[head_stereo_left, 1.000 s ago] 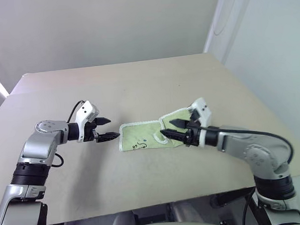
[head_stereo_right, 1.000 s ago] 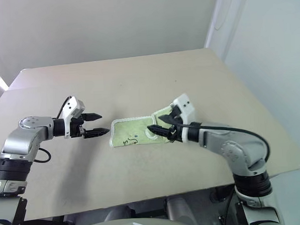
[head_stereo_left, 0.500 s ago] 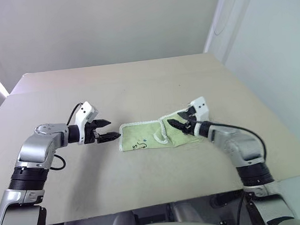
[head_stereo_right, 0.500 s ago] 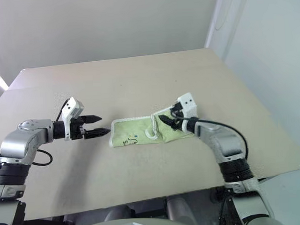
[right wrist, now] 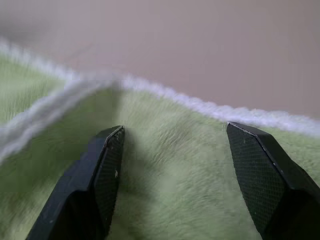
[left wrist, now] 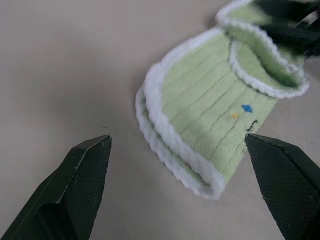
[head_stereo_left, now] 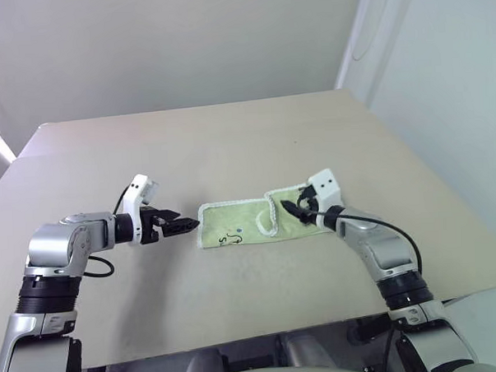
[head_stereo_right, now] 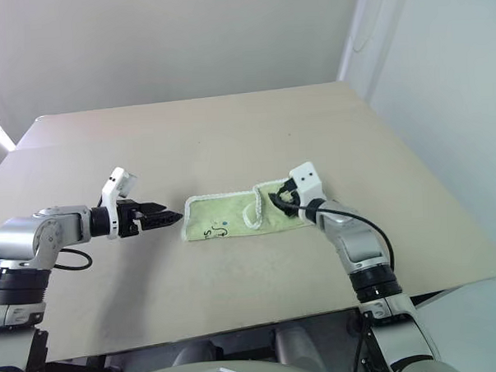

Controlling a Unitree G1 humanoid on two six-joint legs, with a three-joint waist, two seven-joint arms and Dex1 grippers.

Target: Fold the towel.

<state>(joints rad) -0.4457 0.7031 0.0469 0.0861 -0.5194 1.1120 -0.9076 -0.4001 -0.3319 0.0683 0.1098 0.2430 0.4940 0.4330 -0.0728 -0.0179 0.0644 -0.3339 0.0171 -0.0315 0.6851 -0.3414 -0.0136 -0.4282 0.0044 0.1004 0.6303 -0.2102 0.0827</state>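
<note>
My left gripper [head_stereo_left: 182,225] hovered spread, level, just off the towel's [head_stereo_left: 241,225] left end mid-table [head_stereo_left: 230,145]; my right gripper [head_stereo_left: 292,209] stood parted, low over its right, partly folded end.

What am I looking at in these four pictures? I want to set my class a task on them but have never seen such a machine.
This is a humanoid robot with two metal arms, each ending in a gripper of two black fingers. The two wide pictures come from cameras in its head, looking down over a beige table. The two close-ups come from a camera on each wrist, looking along that gripper's fingers.

On the table lies a light green terry-cloth towel with white stitched edging, partly folded. The left gripper is open, just short of the towel's end. The right gripper is open over the folded part, both its fingers above the cloth. Nothing is held.
</note>
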